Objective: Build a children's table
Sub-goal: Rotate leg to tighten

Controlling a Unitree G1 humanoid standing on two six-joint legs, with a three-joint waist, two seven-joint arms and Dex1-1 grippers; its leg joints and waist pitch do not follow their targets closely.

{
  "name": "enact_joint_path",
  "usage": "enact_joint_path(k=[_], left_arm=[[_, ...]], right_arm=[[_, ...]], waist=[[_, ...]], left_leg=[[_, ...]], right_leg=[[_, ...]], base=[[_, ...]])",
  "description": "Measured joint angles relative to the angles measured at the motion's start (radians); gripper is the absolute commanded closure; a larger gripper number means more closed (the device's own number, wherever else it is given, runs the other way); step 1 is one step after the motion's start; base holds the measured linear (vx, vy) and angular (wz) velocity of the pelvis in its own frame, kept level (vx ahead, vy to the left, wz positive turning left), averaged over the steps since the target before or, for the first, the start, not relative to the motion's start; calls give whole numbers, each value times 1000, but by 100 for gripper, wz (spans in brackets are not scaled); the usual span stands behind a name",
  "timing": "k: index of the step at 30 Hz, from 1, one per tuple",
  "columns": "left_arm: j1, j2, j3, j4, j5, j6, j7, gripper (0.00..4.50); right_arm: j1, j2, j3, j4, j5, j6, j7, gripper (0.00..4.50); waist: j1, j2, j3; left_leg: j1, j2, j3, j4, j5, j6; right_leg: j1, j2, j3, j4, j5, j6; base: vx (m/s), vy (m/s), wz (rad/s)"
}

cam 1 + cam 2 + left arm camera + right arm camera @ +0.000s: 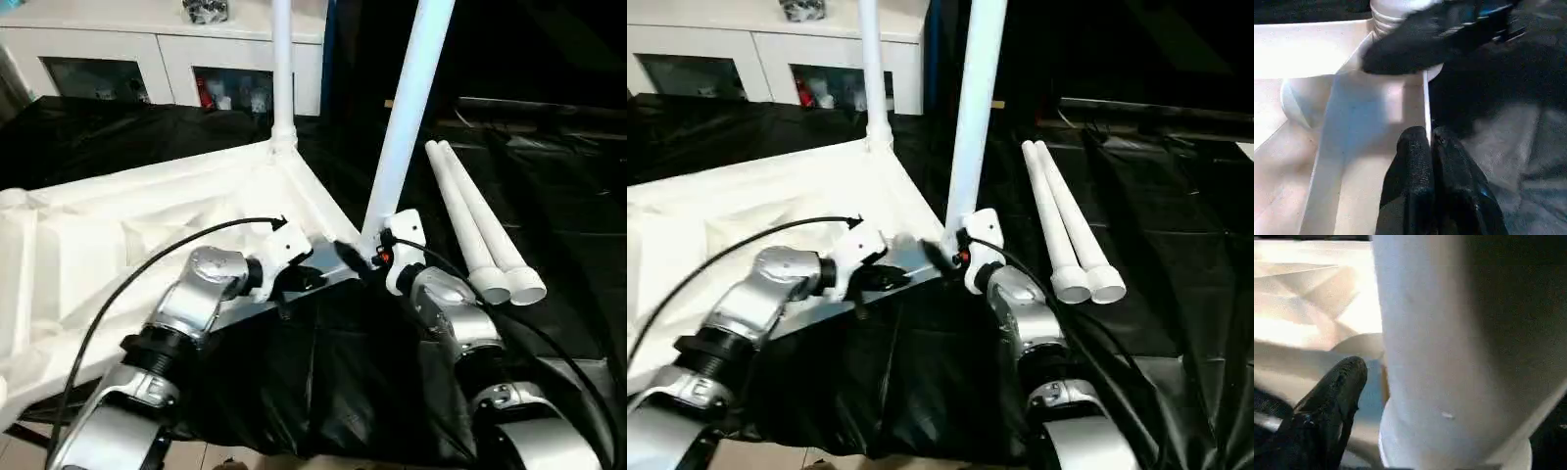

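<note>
Upturned children's table on the black desk, both pincers at its near corner.

The white children's table [118, 245] lay upside down on the black-covered desk [549, 176], one leg [282, 69] standing upright in the far corner socket beyond the left pincer. The left pincer [1429, 142] had its fingers pressed together over the thin rim of the tabletop, just beside the near corner. To its right a second leg [407, 108] rose, tilted, from that near corner; the right pincer [377, 257] sat at this leg's base, one black finger [1334, 396] beside the tube, and it was not clamped. Right of that pincer, two loose legs [480, 225] lay side by side, touching.
</note>
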Motion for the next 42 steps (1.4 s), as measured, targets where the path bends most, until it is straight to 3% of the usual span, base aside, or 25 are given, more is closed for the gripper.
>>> enact_joint_path(k=[4,9,12,24,27,36,41,42], left_arm=[[1,45,-8,-5,-30,-16,-112,450],[0,61,-25,1,-36,-44,-175,450],[-1,68,-28,21,-48,-71,-223,450],[-2,103,-48,37,-66,-117,-322,450],[-2,104,-41,43,-64,-117,-308,450],[-22,22,9,67,-11,-35,-38,450],[-22,-44,24,64,6,15,77,450],[-22,-48,24,63,9,17,85,450]], right_arm=[[44,-94,51,-62,20,-17,257,26],[71,-165,69,-116,53,17,429,26],[82,-214,106,-151,62,34,538,60],[116,-257,143,-242,70,88,649,146],[118,-235,136,-234,64,80,603,169],[65,-29,9,-79,28,34,59,177],[28,37,-21,-36,2,30,-172,177],[28,41,-26,-34,1,28,-182,142]], waist=[[10,1,1],[26,1,1],[32,1,1],[43,1,1],[42,1,1],[-1,1,0],[-2,4,-2],[-1,5,-2]], left_leg=[[-3,0,1,1,0,1],[-3,0,1,2,0,1],[-3,1,1,2,0,1],[-3,1,1,2,0,1],[-3,1,1,2,1,1],[1,0,-1,1,1,0],[1,0,-1,1,1,0],[1,0,0,1,1,0]], right_leg=[[-1,0,0,-1,0,0],[-1,0,0,0,0,0],[-1,0,0,0,0,0],[-1,-1,0,1,0,0],[-1,0,0,1,0,0],[0,0,0,2,-1,3],[1,0,0,2,0,1],[2,0,0,2,1,-1]], base=[[0,0,0],[0,0,0],[0,0,0],[0,0,0],[0,0,0],[0,0,0],[0,0,0],[0,0,0]])
